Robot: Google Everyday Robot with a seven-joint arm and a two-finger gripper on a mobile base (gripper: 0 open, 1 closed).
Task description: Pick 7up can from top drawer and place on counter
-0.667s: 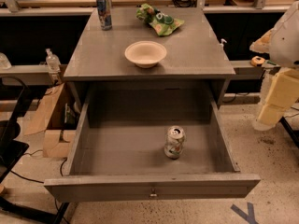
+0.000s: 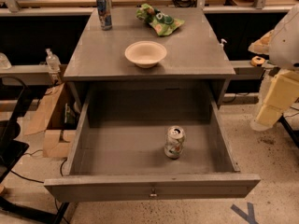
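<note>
The 7up can (image 2: 174,142) stands upright inside the open top drawer (image 2: 140,186), right of the middle and near the front panel; it is silver-white with green and red markings. The drawer is pulled fully out, with its small knob (image 2: 153,192) on the front panel. The grey counter (image 2: 201,50) is the cabinet's top, behind and above the drawer. My gripper (image 2: 275,99) hangs at the right edge of the camera view, outside the drawer's right wall, well to the right of the can and apart from it. It holds nothing that I can see.
On the counter stand a white bowl (image 2: 145,53) near the front, a tall blue-and-silver can (image 2: 104,12) at the back left and a green chip bag (image 2: 160,21) at the back. Cardboard boxes (image 2: 51,125) and cables lie on the floor at the left.
</note>
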